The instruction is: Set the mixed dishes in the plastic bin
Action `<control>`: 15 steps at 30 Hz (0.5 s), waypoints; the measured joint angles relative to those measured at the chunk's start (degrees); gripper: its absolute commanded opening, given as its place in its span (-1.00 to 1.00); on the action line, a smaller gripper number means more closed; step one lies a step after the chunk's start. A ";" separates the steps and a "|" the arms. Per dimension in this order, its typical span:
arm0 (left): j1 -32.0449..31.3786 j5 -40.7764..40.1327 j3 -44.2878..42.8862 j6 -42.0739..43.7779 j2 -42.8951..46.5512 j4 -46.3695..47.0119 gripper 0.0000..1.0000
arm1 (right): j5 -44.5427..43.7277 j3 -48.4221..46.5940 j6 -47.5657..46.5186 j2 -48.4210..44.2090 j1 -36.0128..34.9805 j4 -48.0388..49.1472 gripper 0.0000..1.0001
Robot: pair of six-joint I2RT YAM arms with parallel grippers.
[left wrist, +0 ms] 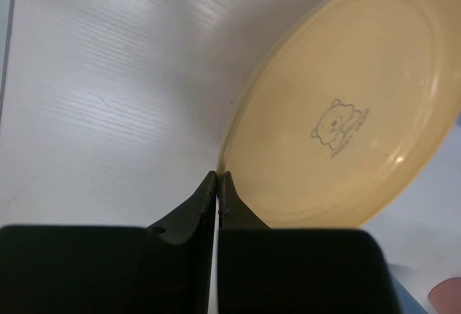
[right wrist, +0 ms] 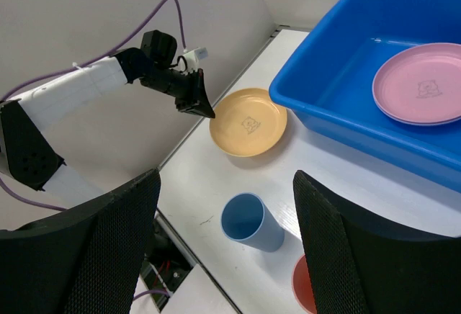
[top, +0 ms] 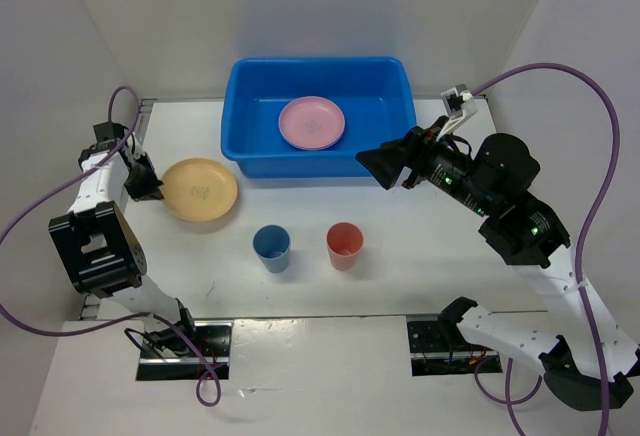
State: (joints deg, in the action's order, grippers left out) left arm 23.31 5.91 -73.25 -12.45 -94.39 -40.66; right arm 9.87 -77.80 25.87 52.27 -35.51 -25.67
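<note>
Left gripper (left wrist: 217, 182): jaws pressed together on the near rim of the yellow-orange plate (left wrist: 338, 112), holding it.
Right gripper (right wrist: 227, 178): jaws wide apart and empty, hanging above the table (top: 420, 226) by the bin's front right corner.
Yellow-orange plate: held by its rim in the left gripper, just left of the bin's front left corner, lifted off the table.
Blue cup (top: 271, 247): upright on the table, in front of the bin.
Coral red cup (top: 345, 245): upright, beside the blue cup but apart from it.
Plastic bin (top: 300, 168): at the far side of the table.
Pink plate (top: 311, 122): lies flat inside the bin.
Progress: one dish in, three seen outside; early, by my judgement.
Markings, yellow-orange plate: small bear drawing with tiny lettering beneath, too small to read.
Markings, pink plate: similar central mark, unreadable.
Markings, bin and cups: none visible.
</note>
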 measured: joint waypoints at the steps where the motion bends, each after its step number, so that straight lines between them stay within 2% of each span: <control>1: 0.04 0.26 0.09 0.00 0.00 -0.28 -1.00 | 0.00 0.00 0.00 0.00 0.00 0.00 0.59; 7: 0.59 1.55 -0.59 -1.75 1.40 -1.62 -1.00 | 0.00 0.00 0.00 -0.02 0.00 -0.02 0.59; 15: 1.31 -0.11 -7.45 -5.57 7.52 -2.43 -1.00 | 0.00 0.00 0.00 -0.02 0.00 -0.02 0.59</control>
State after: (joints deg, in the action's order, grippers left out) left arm 24.62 5.80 -80.71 -18.02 -86.87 -43.09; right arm 9.87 -77.80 25.87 52.25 -35.51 -25.69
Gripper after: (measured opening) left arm 0.009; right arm 0.792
